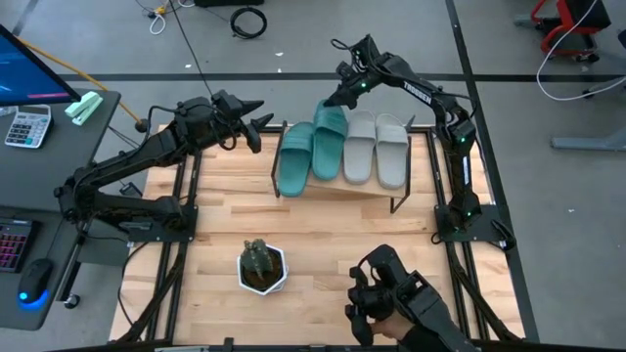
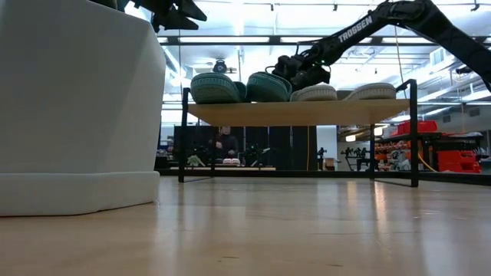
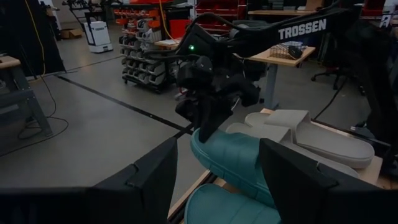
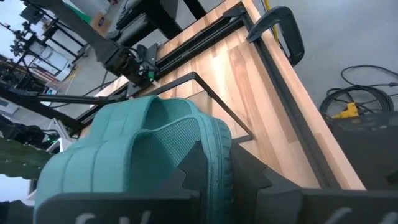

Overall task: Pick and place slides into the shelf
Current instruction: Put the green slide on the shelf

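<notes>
Filling the low view's left side, the white pot (image 2: pixel 77 107) hides the plant (image 1: pixel 258 257) that the high view shows. "TROSSEN" is readable on the right arm. At upper centre, the right gripper (image 1: pixel 335 99) pinches a teal slide (image 1: pixel 329 142) on the shelf (image 1: pixel 386 191), beside two grey slides (image 1: pixel 375 148). At left, the left gripper (image 1: pixel 262 125) hangs open.

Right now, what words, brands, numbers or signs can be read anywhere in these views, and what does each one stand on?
"TROSSEN", white letters on the right arm, clear in the left wrist view.
"TROSSEN" on that arm in the low view too.
"TROSSEN" on it in the high view, small but legible.
Calculator keys: too small to read.
Green slide in the right claw: no text visible.
</notes>
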